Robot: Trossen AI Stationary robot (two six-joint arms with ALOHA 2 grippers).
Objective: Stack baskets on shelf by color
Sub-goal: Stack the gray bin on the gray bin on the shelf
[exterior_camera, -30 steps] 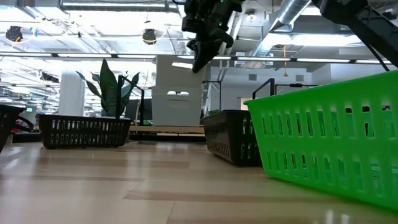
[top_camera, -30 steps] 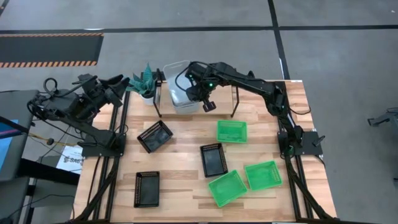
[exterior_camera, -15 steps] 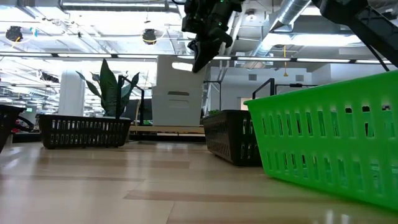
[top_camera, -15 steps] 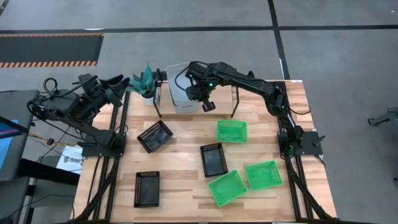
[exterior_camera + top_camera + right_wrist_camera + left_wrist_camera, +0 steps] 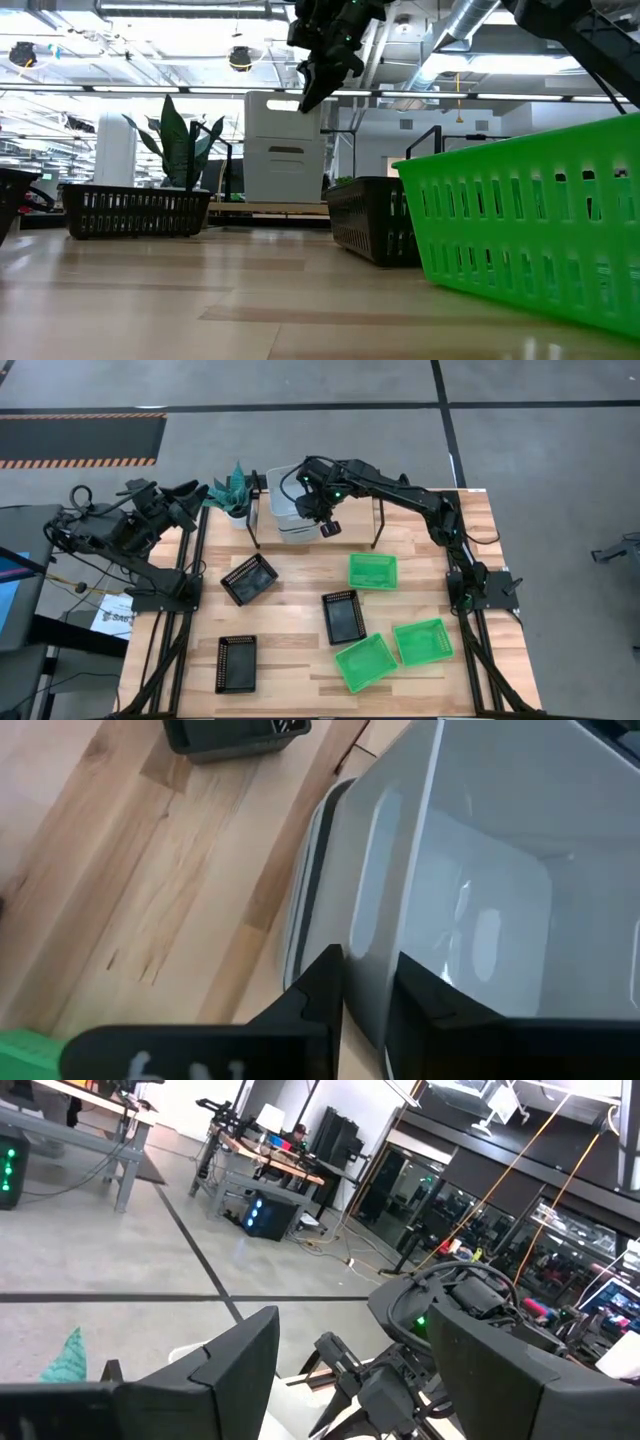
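The wooden table (image 5: 290, 610) stands on a grey floor (image 5: 300, 420). The right gripper (image 5: 322, 520) pinches a whitish basket's (image 5: 285, 510) wall. The left gripper (image 5: 195, 493) waits, fingers apart.

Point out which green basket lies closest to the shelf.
The lone green basket just in front of the shelf, near its right legs. The other two green baskets sit side by side near the table's front edge.

Three green baskets (image 5: 372, 570), three black baskets (image 5: 248, 578), perhaps three stacked grey-white baskets (image 5: 286, 508)
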